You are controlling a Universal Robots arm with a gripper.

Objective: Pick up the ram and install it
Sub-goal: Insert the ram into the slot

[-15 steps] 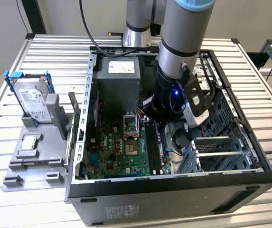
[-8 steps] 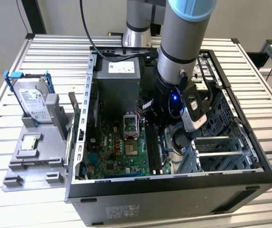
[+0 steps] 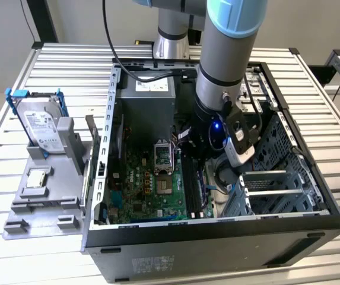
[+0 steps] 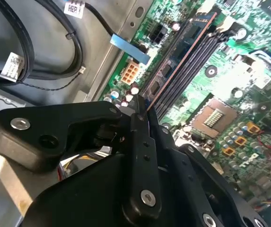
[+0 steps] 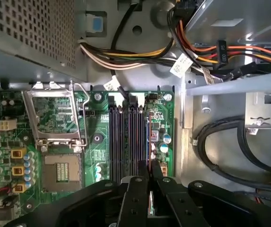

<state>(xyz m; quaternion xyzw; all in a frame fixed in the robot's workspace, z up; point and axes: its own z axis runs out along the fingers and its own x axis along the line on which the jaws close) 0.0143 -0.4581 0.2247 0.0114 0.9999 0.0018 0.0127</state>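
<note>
End effector holding RAM at the motherboard slots

The black two-fingered end effector (image 5: 149, 176) is closed narrowly on the thin blue ram stick (image 4: 180, 61), seen edge-on among the black memory slots (image 5: 124, 142) of the large green motherboard (image 3: 152, 190), inside the open black computer case (image 3: 217, 243) at centre frame on the slatted metal desk (image 3: 51, 65).

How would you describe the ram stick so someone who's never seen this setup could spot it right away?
Look inside the open computer case on the slatted table, at the green motherboard and its row of long black slots. The ram is the thin stick standing on edge over the slot at one end of that row, pinched by the black gripper. Unlike the empty slots beside it, it shows a narrow coppery edge.
</note>
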